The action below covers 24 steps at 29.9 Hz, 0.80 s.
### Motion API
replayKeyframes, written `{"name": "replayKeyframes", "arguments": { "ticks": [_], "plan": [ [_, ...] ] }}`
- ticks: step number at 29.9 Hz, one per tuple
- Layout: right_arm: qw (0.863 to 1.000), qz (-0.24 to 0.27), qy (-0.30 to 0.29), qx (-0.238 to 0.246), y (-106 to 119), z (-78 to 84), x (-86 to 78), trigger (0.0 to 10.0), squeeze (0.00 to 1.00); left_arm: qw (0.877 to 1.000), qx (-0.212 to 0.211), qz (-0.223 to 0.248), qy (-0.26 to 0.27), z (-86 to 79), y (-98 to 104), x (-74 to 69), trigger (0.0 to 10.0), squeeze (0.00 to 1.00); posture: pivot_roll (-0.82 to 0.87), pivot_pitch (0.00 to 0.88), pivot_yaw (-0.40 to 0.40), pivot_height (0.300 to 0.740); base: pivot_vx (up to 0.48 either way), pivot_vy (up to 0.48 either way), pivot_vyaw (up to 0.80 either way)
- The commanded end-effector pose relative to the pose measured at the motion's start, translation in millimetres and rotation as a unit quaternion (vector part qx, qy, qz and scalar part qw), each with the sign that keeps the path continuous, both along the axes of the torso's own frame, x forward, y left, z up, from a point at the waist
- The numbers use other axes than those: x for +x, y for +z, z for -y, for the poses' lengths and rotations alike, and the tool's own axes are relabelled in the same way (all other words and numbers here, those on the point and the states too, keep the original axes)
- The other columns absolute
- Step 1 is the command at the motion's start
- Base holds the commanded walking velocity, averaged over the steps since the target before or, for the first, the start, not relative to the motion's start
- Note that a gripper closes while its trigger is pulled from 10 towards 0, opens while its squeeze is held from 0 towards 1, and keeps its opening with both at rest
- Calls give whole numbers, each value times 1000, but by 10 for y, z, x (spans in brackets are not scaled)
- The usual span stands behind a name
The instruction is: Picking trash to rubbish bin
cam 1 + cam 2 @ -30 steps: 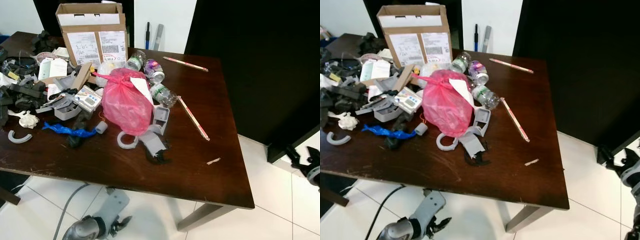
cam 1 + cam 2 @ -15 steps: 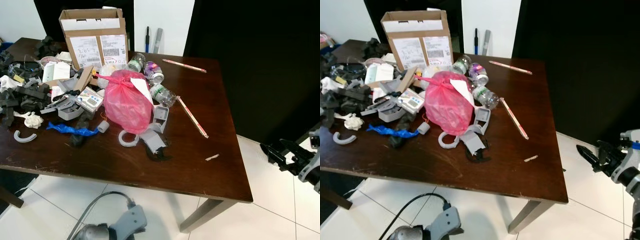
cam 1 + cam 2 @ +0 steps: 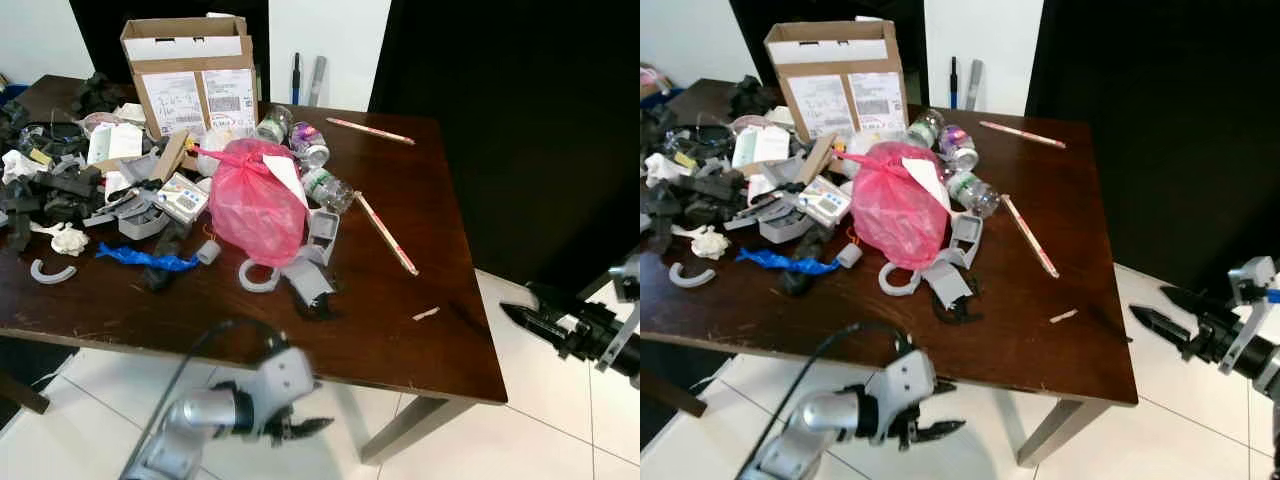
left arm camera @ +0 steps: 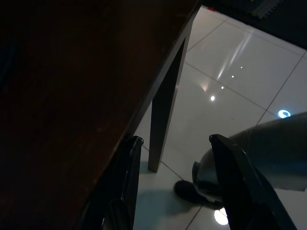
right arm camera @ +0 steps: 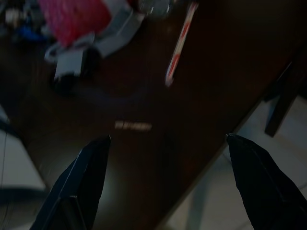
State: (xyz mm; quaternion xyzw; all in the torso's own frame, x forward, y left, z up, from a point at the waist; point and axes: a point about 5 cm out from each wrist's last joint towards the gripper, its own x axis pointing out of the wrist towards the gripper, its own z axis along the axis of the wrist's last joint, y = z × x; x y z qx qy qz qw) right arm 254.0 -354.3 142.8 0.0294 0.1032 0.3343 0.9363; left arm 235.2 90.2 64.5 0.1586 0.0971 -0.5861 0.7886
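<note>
Barely begun, judging by the dark brown wooden tabletop (image 3: pixel 400 300), still heaped with rubbish and nothing lifted from it. Knotted pink plastic bag (image 3: pixel 255 200) near the middle, touching grey plastic brackets (image 3: pixel 310 260) at its near side. Crushed clear plastic bottles (image 3: pixel 310 160) just behind and beside the bag; open brown cardboard box (image 3: pixel 190 70) upright at the far edge. Long red-and-white paper stick (image 3: pixel 385 232) flat on the bare right half, a second one (image 3: pixel 368 129) near the far edge, a short pale scrap (image 3: pixel 427 314) near the front right corner. Twisted blue plastic wrapper (image 3: pixel 145 260) and a mass of dark grey parts (image 3: pixel 55 190) to the left. No rubbish bin to be found in these pictures, so carrying and dropping all left to do.

Left gripper (image 3: pixel 925 430) low, in front of and about level with the table's near edge, over white floor tiles (image 3: pixel 80 410); jaws apart, holding nothing. Right gripper (image 3: pixel 1170 315) off the right edge, level with the front corner, jaws spread wide and empty, aimed toward the table.

From the head: the whole spread and both arms. From the right wrist, blurred and dim: the stick, the scrap and the pink bag ahead between the fingers (image 5: pixel 81 177). From the left wrist: the shadowed tabletop, a table leg (image 4: pixel 165 105) and glossy tiles.
</note>
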Motion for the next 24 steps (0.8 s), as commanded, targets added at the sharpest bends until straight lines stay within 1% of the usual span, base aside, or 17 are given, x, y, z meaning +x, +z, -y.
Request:
{"name": "replayKeyframes", "arguments": {
  "ticks": [1, 2, 3, 4, 5, 6, 8, 9, 13, 15, 17, 20, 21, 23, 24],
  "plan": [
    [999, -24, 16, -19, -27, 17, -55, 10000, 0, 999, -14, 27, 16, -26, 161, 66, 10000, 0, 81, 125, -37, 740, 0, 0, 0],
    [999, -39, 19, -31, -38, 36, -81, 10000, 0, 999, -21, 37, 21, -26, 259, 81, 10000, 0, 81, 125, -38, 740, 0, 0, 0],
    [998, -43, 19, -35, -21, 63, -97, 10000, 0, 998, -31, 51, 27, -30, 381, 95, 10000, 0, 82, 125, -39, 740, 0, 0, 0],
    [998, -44, 19, -35, -6, 80, -106, 10000, 0, 997, -38, 60, 30, -33, 463, 101, 10000, 0, 82, 125, -39, 740, 0, 0, 0],
    [998, -44, 19, -35, -6, 80, -106, 10000, 0, 997, -38, 60, 30, -33, 463, 101, 10000, 0, 82, 125, -39, 740, 0, 0, 0],
    [999, -34, 23, -27, 31, 87, -106, 10000, 0, 995, -48, 78, 34, -41, 590, 112, 10000, 0, 84, 125, -41, 740, 0, 0, 0],
    [999, -20, 32, -13, 67, 71, -98, 10000, 0, 994, -50, 90, 38, -51, 673, 116, 10000, 0, 84, 125, -41, 740, 0, 0, 0],
    [999, -20, 32, -13, 67, 71, -98, 10000, 0, 994, -50, 90, 38, -51, 673, 116, 10000, 0, 84, 125, -41, 740, 0, 0, 0],
    [999, 9, 37, 16, 104, 57, -77, 10000, 0, 991, -54, 111, 48, -52, 850, 120, 10000, 0, 89, 125, -47, 740, 0, 0, 0],
    [999, 9, 37, 16, 104, 57, -77, 10000, 0, 991, -54, 111, 48, -52, 850, 120, 10000, 0, 89, 125, -47, 740, 0, 0, 0],
    [999, 13, 39, 25, 91, 48, -71, 10000, 0, 989, -56, 121, 58, -64, 902, 144, 10000, 0, 91, 127, -47, 740, 0, 0, 0],
    [998, 22, 54, 37, 84, -4, -51, 10000, 0, 985, -33, 140, 98, -130, 895, 222, 10000, 0, 90, 130, -48, 740, 0, 0, 0],
    [998, 22, 54, 37, 84, -4, -51, 10000, 0, 985, -33, 140, 98, -130, 895, 222, 10000, 0, 90, 130, -48, 740, 0, 0, 0],
    [995, 35, 75, 50, 88, -84, -25, 10000, 0, 972, -20, 167, 162, -196, 883, 394, 10000, 0, 89, 130, -48, 740, 0, 0, 0],
    [994, 39, 81, 55, 88, -109, -19, 10000, 0, 968, -15, 176, 179, -211, 880, 446, 10000, 0, 89, 130, -48, 740, 0, 0, 0]
  ]
}}
